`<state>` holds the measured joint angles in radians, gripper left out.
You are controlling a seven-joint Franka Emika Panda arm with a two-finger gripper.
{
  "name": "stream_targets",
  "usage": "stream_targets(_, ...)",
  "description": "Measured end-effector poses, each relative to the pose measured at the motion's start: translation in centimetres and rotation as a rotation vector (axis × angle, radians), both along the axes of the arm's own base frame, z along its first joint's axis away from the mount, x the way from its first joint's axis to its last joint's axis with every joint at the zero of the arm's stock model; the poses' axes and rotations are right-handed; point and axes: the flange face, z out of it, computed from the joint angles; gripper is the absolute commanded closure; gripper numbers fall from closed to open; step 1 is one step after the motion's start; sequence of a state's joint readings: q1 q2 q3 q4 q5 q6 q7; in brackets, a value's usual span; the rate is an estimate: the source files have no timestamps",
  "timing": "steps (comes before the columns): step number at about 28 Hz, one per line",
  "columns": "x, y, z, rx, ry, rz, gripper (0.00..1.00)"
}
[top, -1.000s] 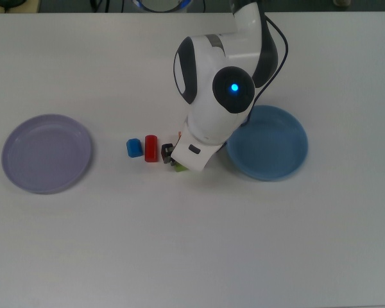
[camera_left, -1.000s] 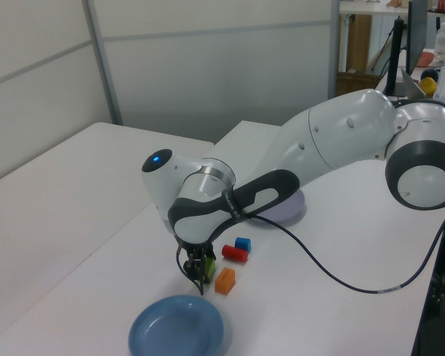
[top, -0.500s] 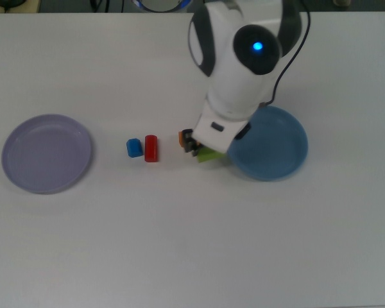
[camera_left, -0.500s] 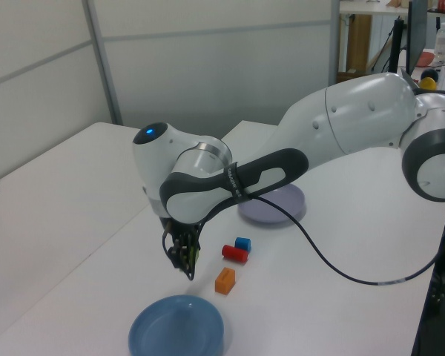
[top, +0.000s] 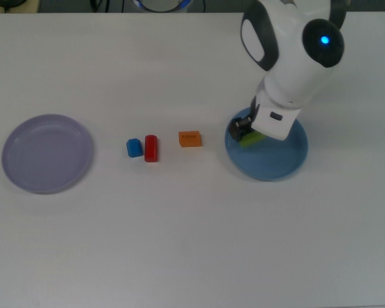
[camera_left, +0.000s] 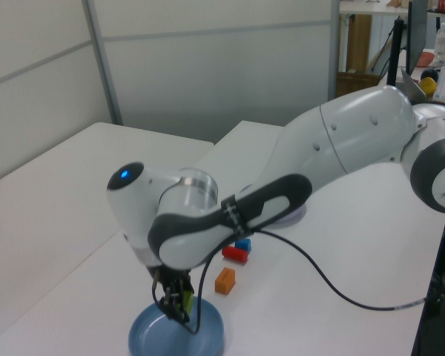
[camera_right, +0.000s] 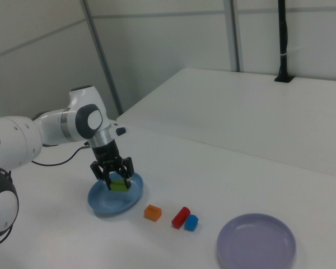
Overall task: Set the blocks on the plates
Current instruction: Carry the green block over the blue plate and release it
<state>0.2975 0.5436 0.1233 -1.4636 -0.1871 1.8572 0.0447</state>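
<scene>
My gripper (top: 245,135) (camera_right: 116,178) (camera_left: 179,305) is shut on the green block (top: 251,139) (camera_right: 119,184) (camera_left: 185,302) and holds it over the light blue plate (top: 289,160) (camera_right: 103,204) (camera_left: 208,326), near the plate's left edge in the top view. The orange block (top: 190,138) (camera_right: 152,212) (camera_left: 225,280) lies on the table between the blue plate and the red block (top: 151,148) (camera_right: 180,217) (camera_left: 235,254). The blue cube (top: 134,147) (camera_right: 191,222) (camera_left: 242,244) sits right beside the red block. The lavender plate (top: 47,154) (camera_right: 256,242) holds nothing.
The white arm (camera_left: 334,156) reaches across the table above the blocks in the left view. A black cable (camera_left: 319,263) loops from the arm over the table. Another white table (camera_right: 257,106) stands behind.
My gripper has carried the green block rightward in the top view, from beside the red block to above the blue plate. The orange block, hidden earlier, now shows.
</scene>
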Motion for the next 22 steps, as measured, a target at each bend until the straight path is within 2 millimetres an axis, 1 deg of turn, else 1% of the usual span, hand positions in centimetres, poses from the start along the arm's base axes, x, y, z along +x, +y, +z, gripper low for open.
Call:
stream_targets(4,-0.8,1.9,-1.1,-0.015,0.008,0.013,0.97)
stream_targets(5,-0.9,2.2,-1.3,-0.017,0.01,0.018,0.95)
stream_targets(6,-1.0,2.5,-1.4,-0.018,0.012,0.022,0.92)
stream_targets(7,-1.2,2.7,-1.5,-0.018,0.013,0.025,0.7)
stream_targets(8,-1.3,2.9,-1.6,-0.019,0.015,0.029,0.51)
stream_targets(9,-1.3,3.0,-1.7,-0.02,0.016,0.03,0.36)
stream_targets(11,-1.3,3.0,-1.7,-0.023,0.015,0.032,0.17)
stream_targets(12,-1.3,2.9,-1.7,-0.028,0.013,0.035,0.0)
stream_targets(17,-1.1,2.4,-1.7,-0.072,-0.007,0.056,0.0)
stream_targets(22,-0.8,1.8,-1.4,-0.078,-0.015,0.048,0.0)
